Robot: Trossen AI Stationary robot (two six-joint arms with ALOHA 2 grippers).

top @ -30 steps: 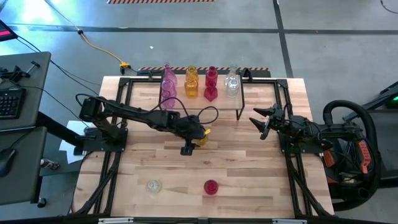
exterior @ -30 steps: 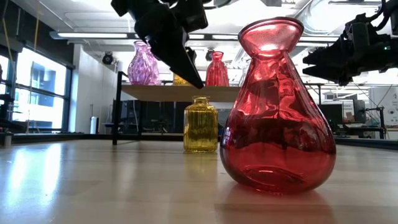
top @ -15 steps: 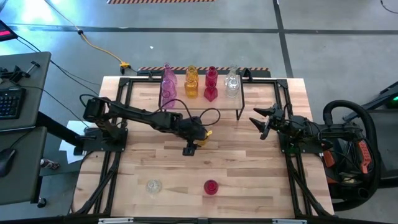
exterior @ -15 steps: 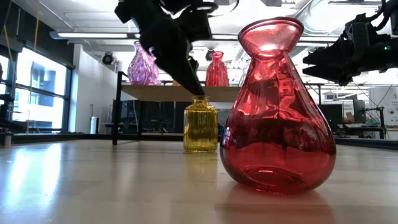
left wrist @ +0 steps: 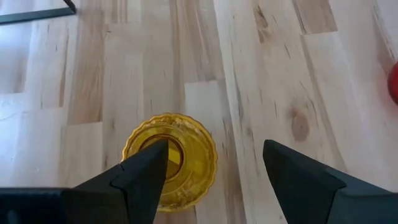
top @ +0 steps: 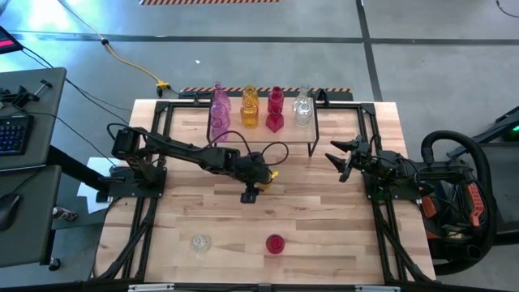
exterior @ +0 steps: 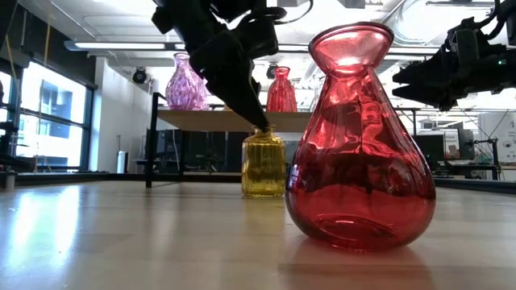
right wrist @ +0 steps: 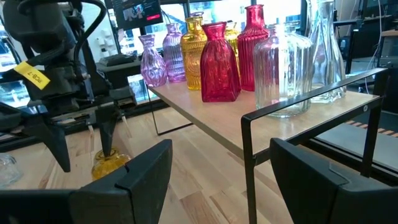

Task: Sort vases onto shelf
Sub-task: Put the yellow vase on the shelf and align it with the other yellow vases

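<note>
1. left end effector (top: 250, 195) is at mid-worktop, just near of the shelf (top: 324, 122); released, fingers spread wide; one finger (left wrist: 146, 174) is over the mouth of the yellow vase (left wrist: 169, 160), the other finger (left wrist: 298, 177) is off to the side over bare wood; nothing gripped.
2. yellow vase stands upright on the worktop (top: 324, 219); in the low view (exterior: 263, 165) a dark fingertip meets its rim; whether it dips inside the neck I cannot tell.
3. right end effector (top: 340, 162) hangs above the right part of the worktop, near the shelf's right leg, well apart from the yellow vase; fingers parted, holding nothing; in its wrist view both fingers (right wrist: 149, 171) frame the shelf.
4. shelf sits at the far edge, centre; wooden top on black wire legs; on it a row, left to right: pink vases (top: 220, 109), amber vases (top: 250, 107), red vases (top: 276, 109), clear vases (top: 302, 107); exact count per colour is hard to tell.
5. red vase (top: 275, 243) stands alone at the near edge, centre, upright; it fills the low view (exterior: 359, 137).
6. clear vase (top: 200, 242) stands left of that red vase, near edge, apart from it.
7. keyboard (top: 12, 130) lies on a side desk, far left, off the worktop.
</note>
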